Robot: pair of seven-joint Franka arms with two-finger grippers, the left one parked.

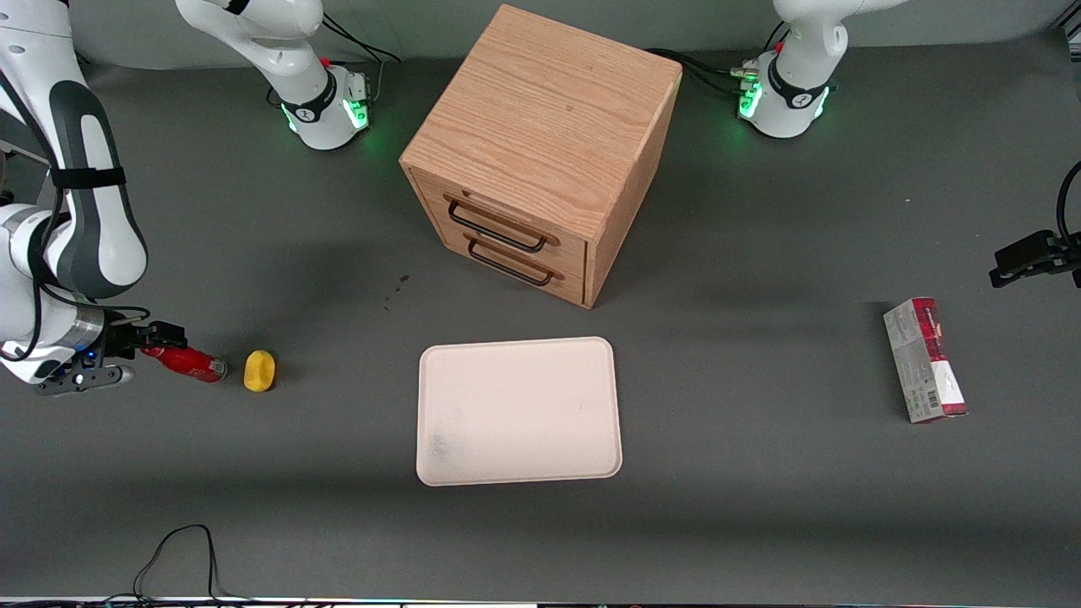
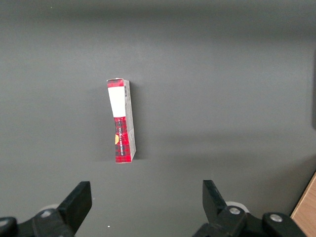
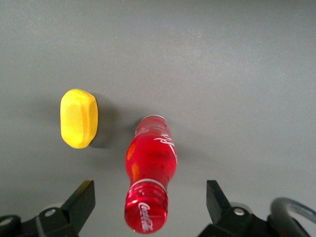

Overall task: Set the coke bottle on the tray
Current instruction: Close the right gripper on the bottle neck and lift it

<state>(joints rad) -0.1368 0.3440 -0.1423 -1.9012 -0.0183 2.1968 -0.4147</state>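
The table point(image 1: 760, 523) is a flat grey surface carrying every item listed here.

The cabinet point(image 1: 540, 152) is a wooden box with two drawers, each with a dark wire handle. It stands at the table's middle, farther from the front camera than the tray and near it, with a strip of bare table between them.

The tray point(image 1: 519, 411) is cream-white with rounded corners and a low rim. It lies flat in front of the cabinet's drawers. A faint grey smudge marks one corner. Nothing rests on it.

The carton point(image 1: 925, 361) is red and grey. It lies on its side toward the parked arm's end of the table, well apart from the tray.

The bottle point(image 1: 186, 361) is red with white lettering. It lies toward the working arm's end of the table, well apart from the tray, its cap pointing at the gripper and its base pointing at the lump.

The lump point(image 1: 259, 371) is yellow and oval. It lies just beside the bottle's base, between bottle and tray, apart from both.

The gripper point(image 1: 152, 338) sits well above the table at the bottle's cap end. In the wrist view the fingers point(image 3: 81, 200) stand wide apart, one on each side of the cap, with clear gaps and no contact.
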